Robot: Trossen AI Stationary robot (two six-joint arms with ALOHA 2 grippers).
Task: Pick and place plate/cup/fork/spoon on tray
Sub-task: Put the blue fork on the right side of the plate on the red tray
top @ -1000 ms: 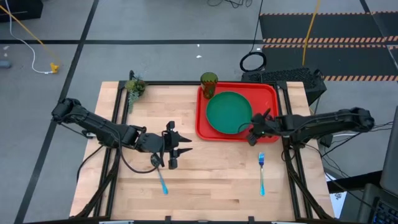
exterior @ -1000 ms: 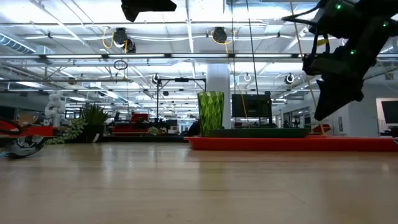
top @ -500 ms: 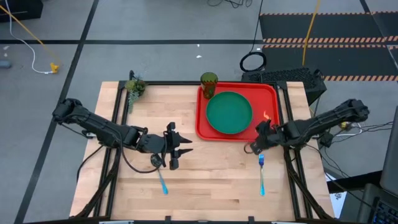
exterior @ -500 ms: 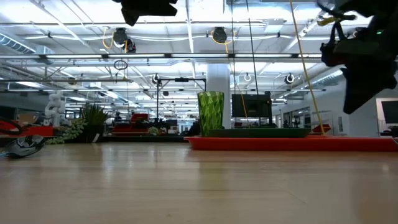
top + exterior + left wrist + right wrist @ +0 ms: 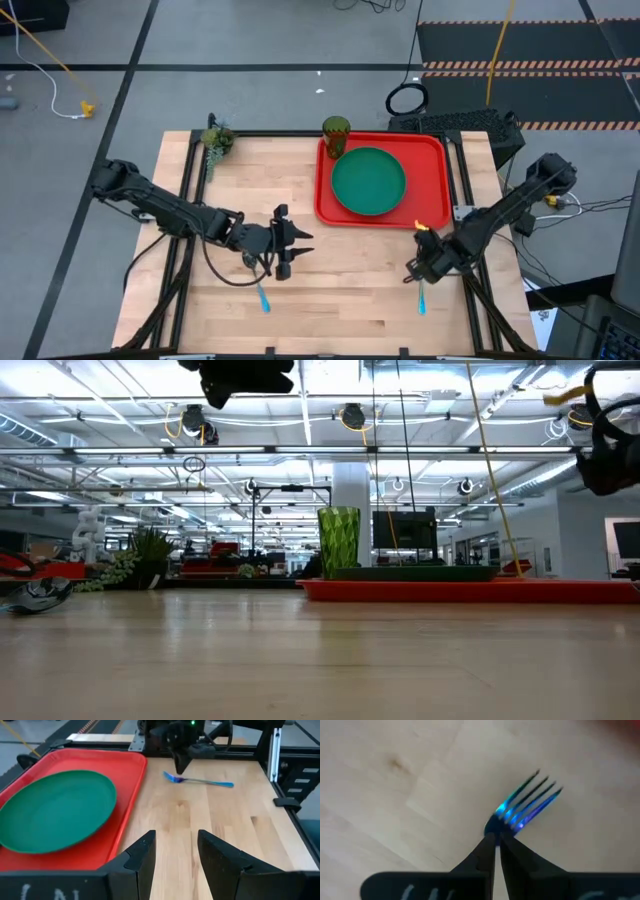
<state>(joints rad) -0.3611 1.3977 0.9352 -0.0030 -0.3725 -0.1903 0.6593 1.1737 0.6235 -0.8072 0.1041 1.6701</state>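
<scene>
The green plate (image 5: 368, 181) lies in the red tray (image 5: 436, 150) at the table's far right. The cup (image 5: 336, 128) stands at the tray's far left corner. The fork (image 5: 421, 296) lies flat on the table near the right edge, its tines (image 5: 532, 800) toward the tray. My right gripper (image 5: 414, 271) is shut and points down right over the fork's neck. It also shows in the left wrist view (image 5: 180, 767). The spoon (image 5: 262, 296) lies on the table just nearer than my left gripper (image 5: 293, 245), which hovers open and empty (image 5: 175, 852). My right gripper's shut fingertips (image 5: 490, 840) stand at the fork's neck (image 5: 494, 826), coming from above. The fork lies flat on the table. I cannot tell whether the fingertips touch it.
A small green plant clump (image 5: 216, 140) sits at the far left corner. Black frame rails (image 5: 190, 170) run along the table's left and right sides. Bare wood (image 5: 350, 270) lies between the two grippers.
My right gripper has left the tray's near right corner and gone toward the table's near edge, ending over the fork. The fork has not moved. My left gripper has shifted slightly toward the near edge.
</scene>
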